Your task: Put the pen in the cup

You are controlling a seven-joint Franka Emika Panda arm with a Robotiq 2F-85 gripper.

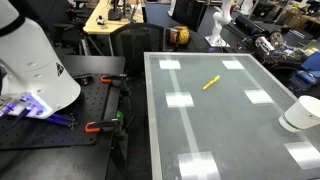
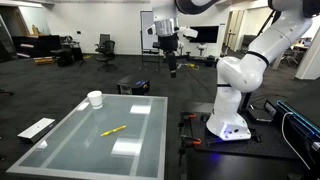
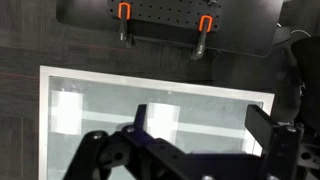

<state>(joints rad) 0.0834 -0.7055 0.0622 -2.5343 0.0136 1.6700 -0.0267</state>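
Observation:
The yellow pen lies flat near the middle of the glass table; it also shows in an exterior view. The white cup stands upright near a table edge, apart from the pen, and shows in both exterior views. My gripper hangs high above the table end near the robot base, far from both. In the wrist view my gripper is open and empty over the glass. Pen and cup are out of the wrist view.
The white robot base stands on a black plate with orange-handled clamps next to the table. A flat white box lies on the floor beside the table. Desks and chairs stand further off.

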